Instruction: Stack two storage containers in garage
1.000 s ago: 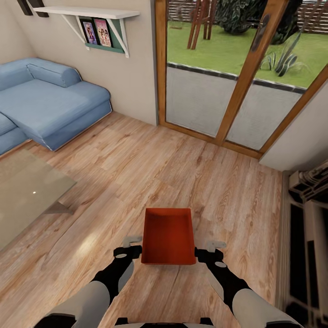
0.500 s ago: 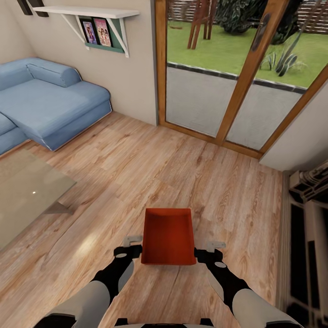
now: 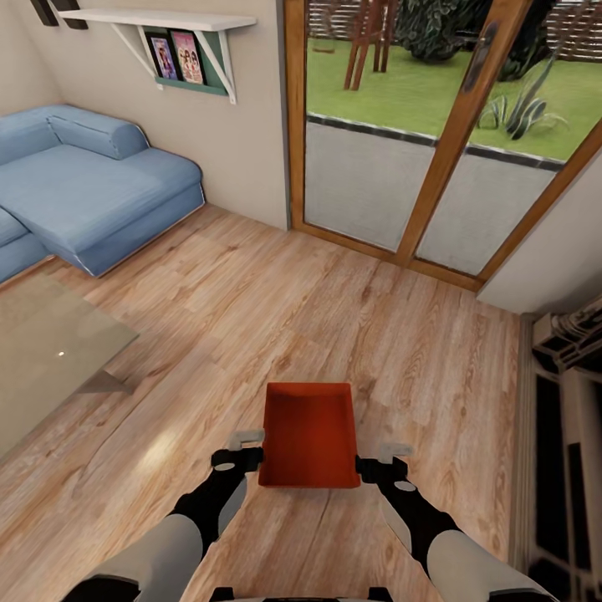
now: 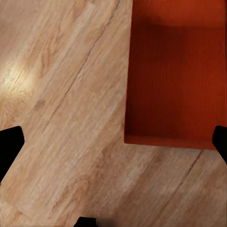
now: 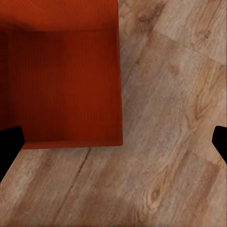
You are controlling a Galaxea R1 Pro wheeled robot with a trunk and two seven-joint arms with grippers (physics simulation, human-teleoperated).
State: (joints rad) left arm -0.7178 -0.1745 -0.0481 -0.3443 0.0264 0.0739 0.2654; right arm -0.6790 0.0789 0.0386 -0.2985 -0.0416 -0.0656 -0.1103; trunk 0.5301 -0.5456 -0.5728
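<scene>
One orange-red storage container (image 3: 308, 435) sits low in the head view, over the living room's wood plank floor (image 3: 251, 318), its open top facing up. My left gripper (image 3: 242, 447) is at its left wall and my right gripper (image 3: 386, 460) at its right wall. In the left wrist view the container (image 4: 175, 75) lies beside the open left gripper (image 4: 113, 144), with one black fingertip (image 4: 220, 142) at its near corner. In the right wrist view the container (image 5: 61, 80) reaches past one fingertip (image 5: 8, 144) of the open right gripper (image 5: 113, 142). The garage is out of view.
A blue sofa (image 3: 84, 184) stands at the far left and a glass table (image 3: 42, 359) at the left. Wood-framed glass doors (image 3: 435, 150) are ahead. A dark cabinet (image 3: 560, 418) lines the right edge. A wall shelf (image 3: 159, 21) hangs above the sofa.
The whole picture has shifted very slightly, so the camera moved a little. The container stays between the two grippers as before.
</scene>
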